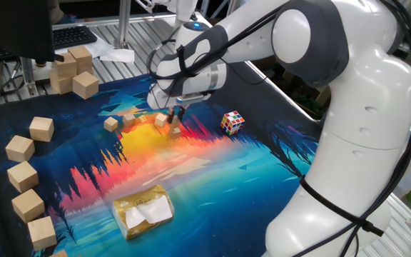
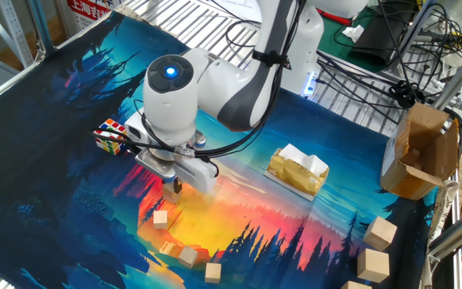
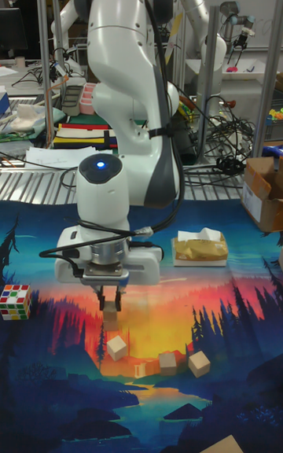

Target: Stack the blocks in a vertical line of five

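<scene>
Four tiny tan blocks lie on the colourful mat: one (image 1: 111,123) at the left, one (image 1: 129,118) beside it, one (image 1: 160,120) and one (image 1: 175,130) under the arm. The other fixed view shows a single block (image 2: 160,217) and a loose cluster (image 2: 188,255) in front of it. My gripper (image 1: 175,114) (image 2: 176,187) (image 3: 111,303) hangs just above the mat, its fingers close together. In the tall view a small tan block (image 3: 112,301) shows between them, above a lone block (image 3: 117,347).
A multicoloured puzzle cube (image 1: 232,122) (image 2: 111,135) sits right of the gripper. Larger pale cubes (image 1: 24,175) line the mat's left edge, with more (image 1: 73,71) at the back. A yellow packet (image 1: 143,210) lies near the front. A cardboard box (image 2: 419,152) stands beyond the mat.
</scene>
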`<state>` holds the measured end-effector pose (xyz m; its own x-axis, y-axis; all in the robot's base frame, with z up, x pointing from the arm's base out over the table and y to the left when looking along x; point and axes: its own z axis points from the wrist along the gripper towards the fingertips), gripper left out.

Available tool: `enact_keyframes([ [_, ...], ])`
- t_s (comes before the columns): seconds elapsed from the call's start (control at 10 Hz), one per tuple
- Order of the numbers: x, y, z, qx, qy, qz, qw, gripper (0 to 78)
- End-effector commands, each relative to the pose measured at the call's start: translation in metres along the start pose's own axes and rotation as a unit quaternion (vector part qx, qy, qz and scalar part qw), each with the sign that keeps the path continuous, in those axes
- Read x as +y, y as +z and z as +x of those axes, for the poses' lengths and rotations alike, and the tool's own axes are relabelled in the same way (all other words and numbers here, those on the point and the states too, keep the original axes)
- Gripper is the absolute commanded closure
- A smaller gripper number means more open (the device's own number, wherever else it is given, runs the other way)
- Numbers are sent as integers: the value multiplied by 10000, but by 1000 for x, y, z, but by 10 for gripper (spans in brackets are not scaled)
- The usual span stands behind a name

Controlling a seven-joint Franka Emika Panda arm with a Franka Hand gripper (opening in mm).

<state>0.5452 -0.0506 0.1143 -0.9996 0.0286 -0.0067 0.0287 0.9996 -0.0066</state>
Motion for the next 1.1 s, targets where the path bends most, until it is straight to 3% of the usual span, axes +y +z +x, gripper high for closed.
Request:
enact_keyframes([
  [0.1, -2, 0, 5, -6, -42, -1, 10000, 764],
  [1.1, -2, 1, 9, -5, -357, -22, 9994, 764],
])
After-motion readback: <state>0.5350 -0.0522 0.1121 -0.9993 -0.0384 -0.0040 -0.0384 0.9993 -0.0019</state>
